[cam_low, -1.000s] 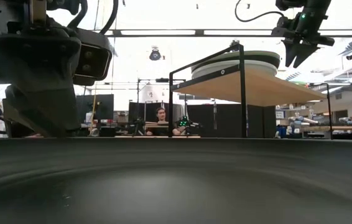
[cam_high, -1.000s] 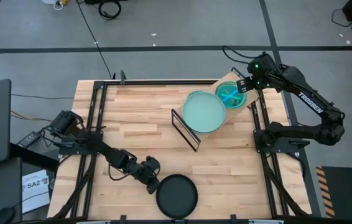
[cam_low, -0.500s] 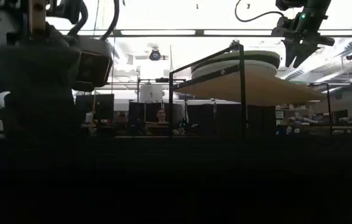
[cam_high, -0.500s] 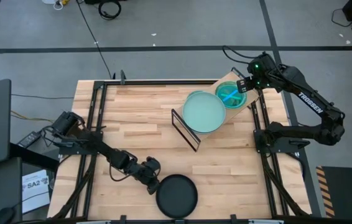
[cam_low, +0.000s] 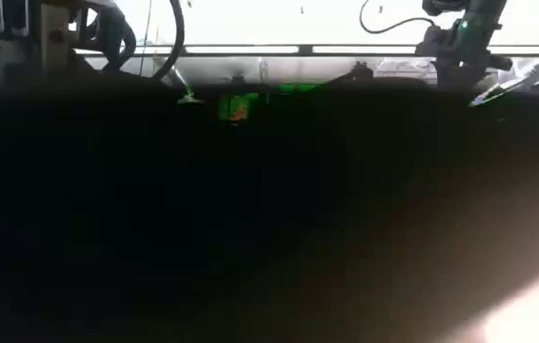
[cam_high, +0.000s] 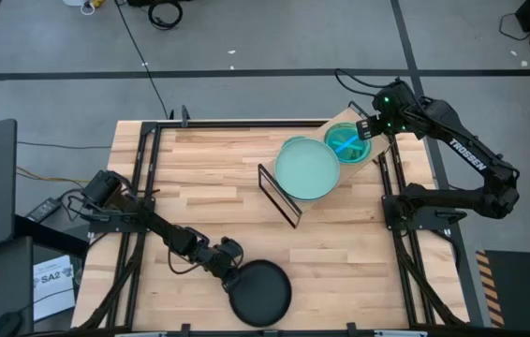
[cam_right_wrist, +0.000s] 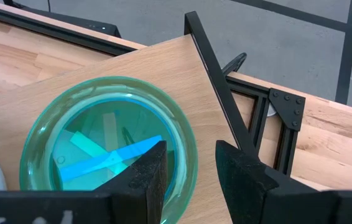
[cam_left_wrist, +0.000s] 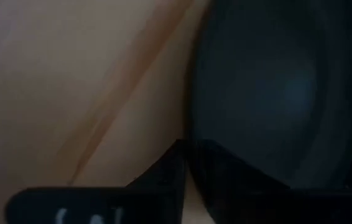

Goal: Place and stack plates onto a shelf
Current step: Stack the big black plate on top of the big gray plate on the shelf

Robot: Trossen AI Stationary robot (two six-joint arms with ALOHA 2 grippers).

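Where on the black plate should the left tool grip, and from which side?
On the black plate, take the thin rim nearest the left tool, coming from the plate's left. It lies flat, so only the rim offers a pinchable edge.

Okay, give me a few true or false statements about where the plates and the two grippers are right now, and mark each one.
1. The black plate sits on the shelf. False: it is at the near edge of the table, far from the shelf.
2. The left gripper is at the black plate's rim. True.
3. The small teal plate is on the shelf beside the larger mint green plate. True.
4. The right gripper is clamped on the teal plate. False: its fingers stand apart above the plate's edge and hold nothing.
5. An orange plate lies in the middle of the table. False: no orange plate is in view.
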